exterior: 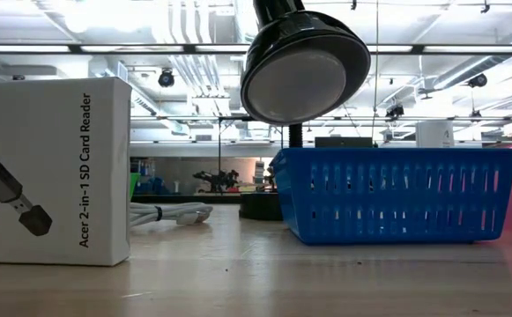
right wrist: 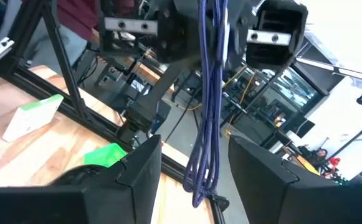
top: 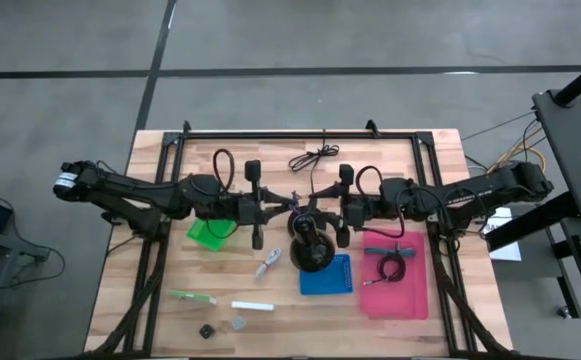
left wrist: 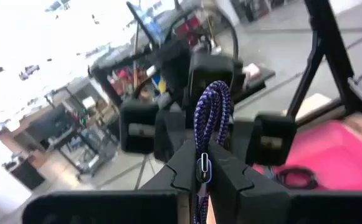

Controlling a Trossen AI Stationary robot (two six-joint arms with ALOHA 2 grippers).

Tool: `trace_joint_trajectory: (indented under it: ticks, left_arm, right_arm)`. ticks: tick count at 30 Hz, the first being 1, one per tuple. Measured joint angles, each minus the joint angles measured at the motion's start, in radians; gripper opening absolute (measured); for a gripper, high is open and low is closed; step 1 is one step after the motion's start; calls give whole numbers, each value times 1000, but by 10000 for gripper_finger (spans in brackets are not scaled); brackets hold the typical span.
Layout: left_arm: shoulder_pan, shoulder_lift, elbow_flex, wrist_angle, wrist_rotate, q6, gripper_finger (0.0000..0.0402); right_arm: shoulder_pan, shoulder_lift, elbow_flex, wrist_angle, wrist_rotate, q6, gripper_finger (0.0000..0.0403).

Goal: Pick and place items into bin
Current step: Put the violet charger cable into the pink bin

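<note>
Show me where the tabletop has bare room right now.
Free: the front right strip beside the pink bin, and the front left corner beyond the green stick. Crowded: the centre, where the left gripper and right gripper meet above the black stand.

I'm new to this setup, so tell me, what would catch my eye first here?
Mid-table, the two arms meet: the left tool is shut on a purple braided cable, which dangles between the open fingers of the right tool. Below them sit a blue basket and a pink bin holding a black cable coil.
</note>
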Motion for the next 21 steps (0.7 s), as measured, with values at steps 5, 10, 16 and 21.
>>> trace_joint_trajectory:
  ticks: [5, 10, 16, 21]
  left_arm:
    - [4, 23, 2, 42, 68, 12, 10]
    - [20, 55, 2, 85, 70, 34, 10]
    - [44, 75, 2, 96, 69, 48, 10]
    - [50, 91, 3, 159, 95, 50, 10]
  right_arm:
    - [-24, 0, 0, 2, 0, 0, 171]
    - [-40, 0, 0, 1, 0, 7, 171]
    - [-44, 0, 0, -10, 1, 8, 171]
    - [-44, 0, 0, -11, 1, 7, 171]
